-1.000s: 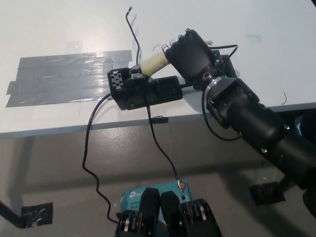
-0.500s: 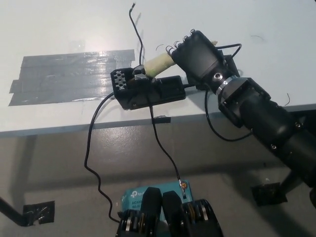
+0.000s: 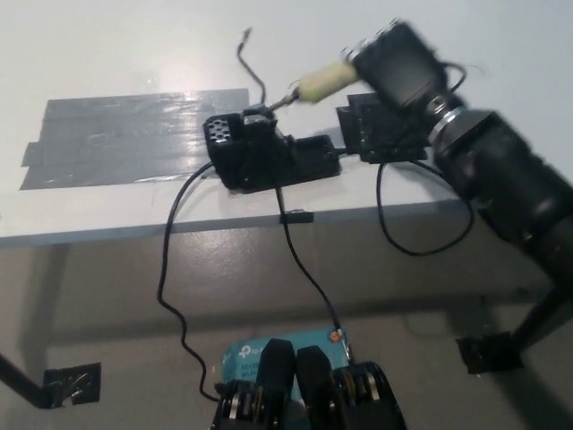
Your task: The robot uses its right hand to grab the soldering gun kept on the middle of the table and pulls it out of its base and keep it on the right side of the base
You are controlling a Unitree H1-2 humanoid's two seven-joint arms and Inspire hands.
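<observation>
The black right hand (image 3: 403,63) is clamped on the cream-handled soldering gun (image 3: 324,81), whose long axis angles down-left, tip just above the black plastic base (image 3: 269,157).

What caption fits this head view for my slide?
Black right hand holds the soldering gun by its handle, tip just at the base.

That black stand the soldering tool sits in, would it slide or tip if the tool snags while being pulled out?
The base looks blocky and low, so tipping seems unlikely. It sits near the table edge with cables hanging off, which may tug it, so sliding seems possible. The right hand holds the soldering gun, apparently almost free.
</observation>
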